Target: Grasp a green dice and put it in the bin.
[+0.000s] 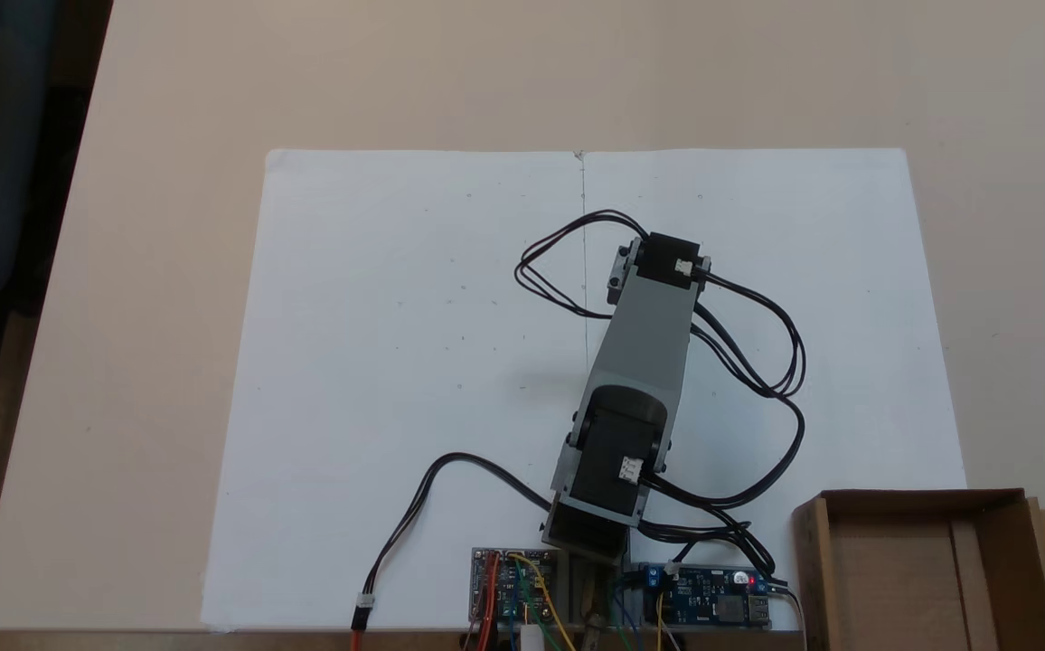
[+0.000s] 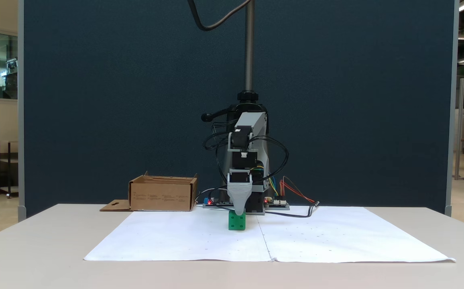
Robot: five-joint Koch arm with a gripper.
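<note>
The green dice [image 2: 237,222] sits on the white paper [image 2: 176,237] just left of the seam between the two sheets. My gripper [image 2: 239,212] points straight down at it, its grey front fingertip touching the dice's top edge. The other jaw lies behind this one, so I cannot tell how far apart they stand. From above, the arm [image 1: 644,353] covers both the gripper and the dice. The bin [image 1: 902,561] is a shallow brown cardboard box at the lower right beside the arm's base, and stands at the back left [image 2: 161,195] in the front view.
Black cables [image 1: 757,362] loop around the arm. Circuit boards [image 1: 513,579] with coloured wires sit at the base by the table edge. A camera pole [image 2: 249,44] rises behind the arm, in front of a dark blue partition.
</note>
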